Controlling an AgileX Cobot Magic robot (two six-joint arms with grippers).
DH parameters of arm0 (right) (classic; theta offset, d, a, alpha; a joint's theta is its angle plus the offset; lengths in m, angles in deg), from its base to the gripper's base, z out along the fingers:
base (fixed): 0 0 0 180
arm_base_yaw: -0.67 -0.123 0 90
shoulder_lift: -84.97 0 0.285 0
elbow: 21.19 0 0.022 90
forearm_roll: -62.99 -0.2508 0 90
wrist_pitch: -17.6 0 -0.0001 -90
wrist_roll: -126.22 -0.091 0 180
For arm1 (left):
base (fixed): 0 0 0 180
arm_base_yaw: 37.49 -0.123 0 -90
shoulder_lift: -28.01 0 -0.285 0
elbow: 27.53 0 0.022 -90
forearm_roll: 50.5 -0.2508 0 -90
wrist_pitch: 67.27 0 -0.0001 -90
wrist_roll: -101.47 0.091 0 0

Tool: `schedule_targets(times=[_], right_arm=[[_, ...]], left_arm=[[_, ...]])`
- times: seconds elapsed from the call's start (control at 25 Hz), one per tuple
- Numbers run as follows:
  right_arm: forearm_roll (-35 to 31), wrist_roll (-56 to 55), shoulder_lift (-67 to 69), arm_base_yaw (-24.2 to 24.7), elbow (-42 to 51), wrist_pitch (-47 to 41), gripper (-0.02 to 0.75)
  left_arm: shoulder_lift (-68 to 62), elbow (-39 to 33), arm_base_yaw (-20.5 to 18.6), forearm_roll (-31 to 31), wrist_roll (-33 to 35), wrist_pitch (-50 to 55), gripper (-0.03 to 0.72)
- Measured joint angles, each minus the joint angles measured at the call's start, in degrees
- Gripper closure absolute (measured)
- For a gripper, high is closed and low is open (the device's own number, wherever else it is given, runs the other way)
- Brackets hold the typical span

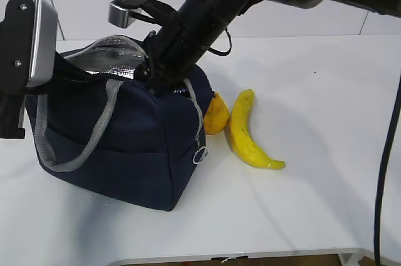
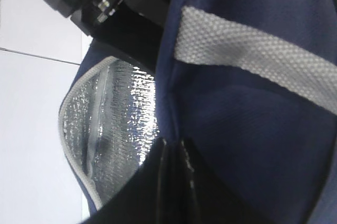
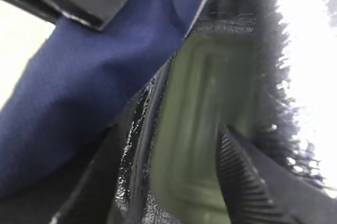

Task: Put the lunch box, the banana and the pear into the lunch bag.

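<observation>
right gripper inside lunch bag, jaws apart astride lunch box (green lid) | left gripper clamped on bag rim | pear; banana beside bag

Navy lunch bag, yellow banana

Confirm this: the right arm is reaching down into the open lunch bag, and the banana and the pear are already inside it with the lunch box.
Not quite. The right arm does reach into the open lunch bag, and the right wrist view shows the green-lidded lunch box inside. But the exterior view shows the banana and the pear on the table, beside the bag.
</observation>
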Motion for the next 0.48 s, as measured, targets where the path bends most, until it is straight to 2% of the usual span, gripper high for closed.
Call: schedule_targets(times=[0.48], right_arm=[[-1.4, 0.0, -0.1, 0.0, -1.4, -0.1, 0.258]], left_arm=[[0.0, 0.1, 0.0, 0.0, 0.0, 0.0, 0.699]])
